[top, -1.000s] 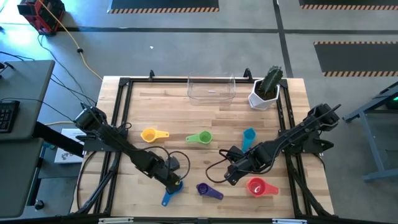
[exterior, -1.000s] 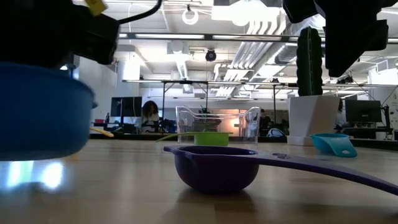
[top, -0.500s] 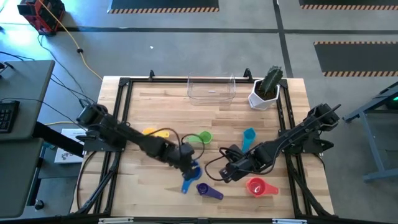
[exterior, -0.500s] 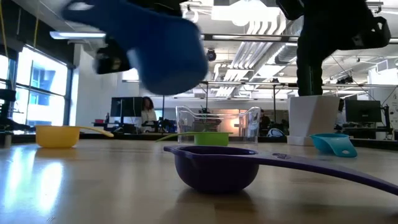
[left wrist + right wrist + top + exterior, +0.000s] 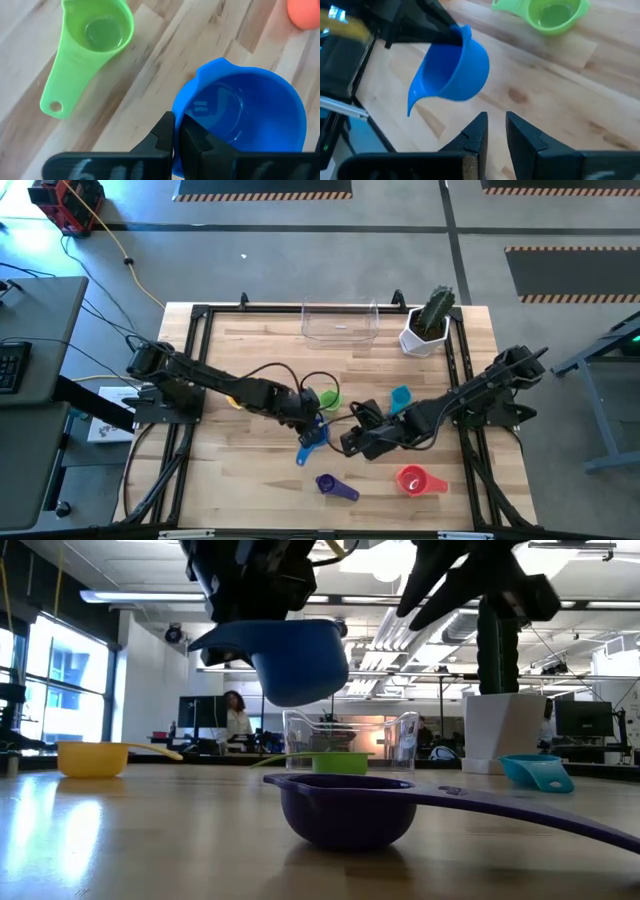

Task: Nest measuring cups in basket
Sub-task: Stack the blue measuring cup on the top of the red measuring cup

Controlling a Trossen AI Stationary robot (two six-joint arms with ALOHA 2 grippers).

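My left gripper (image 5: 308, 426) is shut on the blue measuring cup (image 5: 314, 440) above the middle of the table. My right gripper (image 5: 350, 443) hovers just right of it, fingers apart (image 5: 496, 125) and empty, pointing at the cup (image 5: 455, 75). The green cup (image 5: 322, 398), teal cup (image 5: 400, 398), purple cup (image 5: 335, 486) and red cup (image 5: 412, 479) sit on their bases on the wood. The yellow cup (image 5: 238, 395) is partly under my left arm. The clear basket (image 5: 340, 323) stands at the far edge. An orange round edge (image 5: 302, 12) shows in the left wrist view. My left gripper pinches the blue cup's rim wall (image 5: 176, 112), one finger inside the bowl (image 5: 195, 142) and one outside. The fingers slant down from the table's left. The cup (image 5: 295, 660) is lifted clear, mouth mostly upward and slightly tilted, its handle (image 5: 302, 458) pointing toward the near edge.
A white pot with a green cactus (image 5: 428, 322) stands right of the basket. Black rails (image 5: 190, 380) frame the table's sides. Cables loop over the wood near both grippers (image 5: 300, 380). Bare wood lies between the green cup and the basket.
My left gripper has carried the blue cup from near the table's near edge up, rightward and toward the far side, lifting it well clear of the wood. My right gripper has moved left and toward the far edge, closing in on the blue cup.
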